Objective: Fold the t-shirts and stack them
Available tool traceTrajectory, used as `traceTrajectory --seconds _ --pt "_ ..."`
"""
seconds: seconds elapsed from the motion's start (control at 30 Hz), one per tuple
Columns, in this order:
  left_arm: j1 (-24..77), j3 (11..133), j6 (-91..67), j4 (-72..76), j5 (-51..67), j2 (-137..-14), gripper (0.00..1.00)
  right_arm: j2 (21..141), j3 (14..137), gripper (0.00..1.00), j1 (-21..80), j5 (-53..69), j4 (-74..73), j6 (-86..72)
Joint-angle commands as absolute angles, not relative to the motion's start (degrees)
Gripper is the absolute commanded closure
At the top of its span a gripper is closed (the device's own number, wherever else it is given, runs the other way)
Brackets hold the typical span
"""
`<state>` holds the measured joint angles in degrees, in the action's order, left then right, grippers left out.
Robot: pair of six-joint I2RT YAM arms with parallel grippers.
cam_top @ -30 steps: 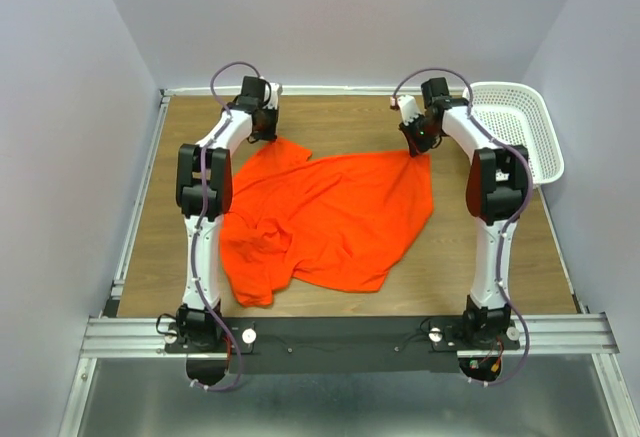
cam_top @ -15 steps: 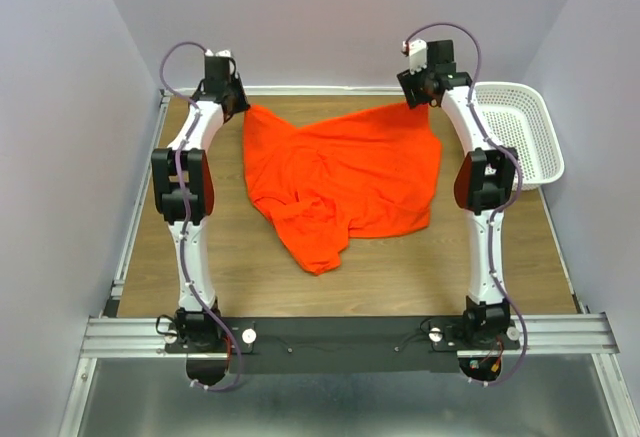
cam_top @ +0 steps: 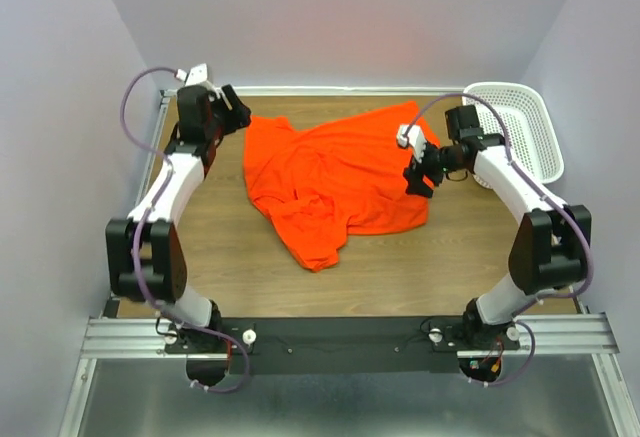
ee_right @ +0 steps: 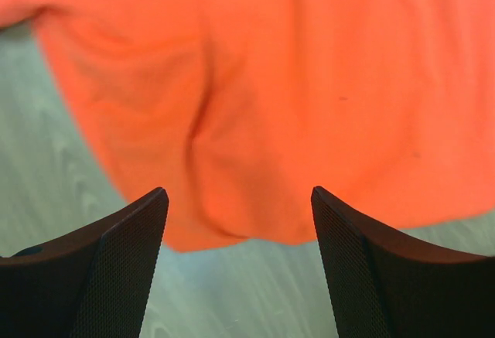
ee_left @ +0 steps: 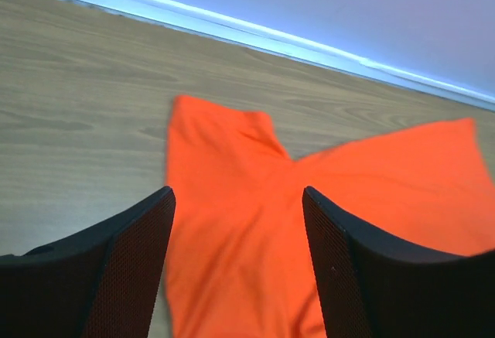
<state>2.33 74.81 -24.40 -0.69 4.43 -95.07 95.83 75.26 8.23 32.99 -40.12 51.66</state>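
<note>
The orange-red t-shirt (cam_top: 335,182) lies crumpled and partly spread on the wooden table, toward the back middle. My left gripper (cam_top: 238,117) hovers open just off its far-left corner. In the left wrist view the t-shirt (ee_left: 371,175) spreads below the left gripper (ee_left: 238,192), with nothing between the jaws. My right gripper (cam_top: 415,179) hangs open above the shirt's right edge. The right wrist view has the t-shirt (ee_right: 271,83) and its hem under the right gripper (ee_right: 238,191), which holds nothing.
A white perforated basket (cam_top: 520,127) stands at the back right corner, close to the right arm. The back wall runs just behind the shirt. Bare wood (cam_top: 400,267) lies between the shirt and the arm bases.
Both grippers have opened and let go of the shirt's far corners. The left one drew off to the left; the right one swung nearer, over the shirt's right edge.
</note>
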Motion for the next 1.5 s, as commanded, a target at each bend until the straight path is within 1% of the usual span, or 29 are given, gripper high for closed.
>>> traceTrajectory --seconds 0.0,0.03,0.07,0.1,0.13,0.17,0.27,0.33,0.43,0.53,0.6,0.67,0.73,0.9,0.97,1.0,1.07,1.1,1.17,1.2,1.23,1.27,1.3,1.43,1.47 --pt "5.7 60.3 -31.3 6.4 13.4 -83.8 0.26 94.4 66.7 0.2 8.3 37.5 -43.5 65.6" --pt "7.7 55.3 -34.6 5.1 12.8 -78.9 0.26 95.0 66.5 0.26 8.3 36.7 -43.5 64.2" --pt "7.7 52.4 -36.2 5.0 12.1 -76.1 0.26 95.7 66.5 0.29 8.3 36.7 -43.7 64.2" --pt "10.7 49.4 -38.0 5.3 11.6 -73.3 0.25 96.1 65.9 0.31 8.3 36.7 -43.7 63.8" --pt "13.2 43.9 -39.6 5.0 9.9 -67.6 0.24 96.2 65.7 0.32 8.3 36.8 -43.7 63.7" --pt "15.2 41.6 -40.8 4.5 8.0 -64.8 0.23 96.2 65.4 0.33 8.3 37.5 -43.6 63.6" --pt "22.7 32.9 -48.0 1.1 7.2 -54.4 0.22 94.8 63.9 0.33 8.3 39.1 -43.0 61.5" --pt "25.4 26.8 -52.2 -1.2 6.1 -47.5 0.22 93.8 63.2 0.33 8.4 40.0 -42.3 59.9" --pt "31.6 20.3 -59.5 -5.2 5.5 -40.7 0.22 93.1 61.8 0.33 8.3 40.6 -41.7 58.2" --pt "37.7 15.9 -66.1 -6.8 3.9 -37.5 0.23 93.3 60.8 0.33 8.3 39.8 -40.8 56.8" --pt "40.1 15.4 -67.1 -8.0 1.3 -38.3 0.23 93.6 60.6 0.33 8.3 39.1 -40.4 55.7" --pt "43.1 15.7 -68.7 -7.8 0.4 -41.6 0.25 93.7 60.3 0.34 8.3 38.3 -40.2 54.9" --pt "46.1 17.5 -69.6 -8.0 -3.6 -46.6 0.27 93.3 59.9 0.34 8.3 38.0 -39.9 54.7" --pt "49.5 20.5 -70.8 -6.2 -8.8 -55.8 0.27 92.1 58.5 0.34 8.3 37.7 -39.7 54.8" --pt "49.7 20.9 -70.8 -5.0 -9.7 -59.3 0.28 91.5 58.1 0.34 8.3 37.8 -39.6 54.8" --pt "49.9 21.2 -71.3 -4.1 -10.7 -60.3 0.32 91.4 57.7 0.34 8.3 37.7 -39.6 55.0" --pt "49.9 21.5 -71.5 -3.1 -11.6 -62.7 0.35 91.1 57.5 0.34 8.3 37.9 -39.6 55.1" --pt "50.0 21.6 -71.2 -1.9 -11.8 -63.4 0.43 91.1 57.4 0.34 8.3 37.9 -39.6 55.1" --pt "50.3 22.6 -70.9 -1.0 -11.9 -65.8 0.49 91.1 57.2 0.34 8.3 37.8 -39.5 55.3" --pt "50.3 23.1 -70.4 -0.7 -11.4 -66.6 0.56 91.1 57.1 0.34 8.3 37.5 -39.5 55.5" --pt "50.4 24.0 -69.4 -0.4 -11.2 -67.7 0.78 91.0 57.0 0.34 8.3 37.2 -39.6 55.5" --pt "50.4 24.3 -68.6 -0.5 -10.0 -67.6 0.91 90.4 56.9 0.34 8.3 36.2 -39.6 56.2" --pt "50.4 24.6 -68.2 -1.2 -9.3 -67.2 1.0 89.8 56.7 0.34 8.3 35.6 -39.7 56.7" --pt "50.8 25.1 -68.9 -8.9 -9.0 -57.9 1.0 84.3 53.5 0.33 8.2 33.2 -41.7 64.7" --pt "50.8 24.7 -70.0 -12.4 -10.1 -51.7 1.0 82.2 52.1 0.32 8.3 33.3 -43.7 70.1"
